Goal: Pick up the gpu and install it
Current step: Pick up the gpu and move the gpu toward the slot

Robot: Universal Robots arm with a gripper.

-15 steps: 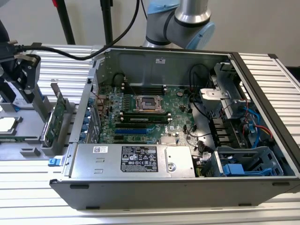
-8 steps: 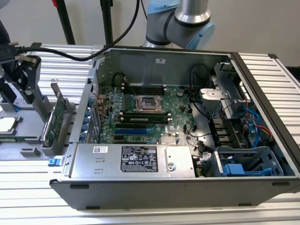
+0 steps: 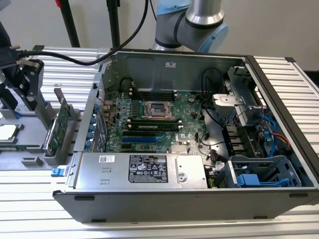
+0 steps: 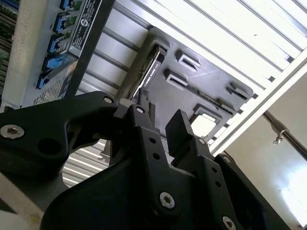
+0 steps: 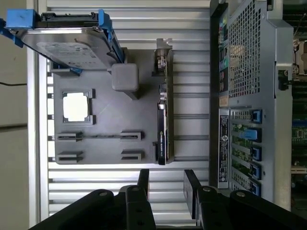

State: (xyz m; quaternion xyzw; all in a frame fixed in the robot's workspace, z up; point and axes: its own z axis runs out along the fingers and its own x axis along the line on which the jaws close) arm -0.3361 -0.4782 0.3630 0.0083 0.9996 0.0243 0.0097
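One slim green circuit-board card with a silver end bracket, the gpu (image 3: 62,122), stands on its long edge in a slot of a flat grey holder tray (image 5: 100,139). It sits along the tray's side nearest a large open black-and-silver computer case (image 3: 279,99). In the exterior view the card is just beside the case's outer wall, at the exterior view's left, and well apart from the large green motherboard (image 3: 149,124) lying inside the case. In the first wrist view the gpu is seen edge-on as a thin dark strip, and the black two-fingered pincer (image 5: 167,173) hangs apart from it. The pincer's fingers (image 5: 192,191) are spread wide with nothing between them, and the gap is roughly in line with the card's edge. The second wrist view shows the same parted fingers with the card and tray beyond them. Also on the tray are a pale square processor chip (image 5: 76,106) set in a pocket and a silver hard drive in a blue carrier (image 5: 67,45) at one end. Tray and case both rest on a counter of ribbed aluminium slats (image 3: 149,229), and a silver power supply box (image 3: 139,169) fills the case's near edge.
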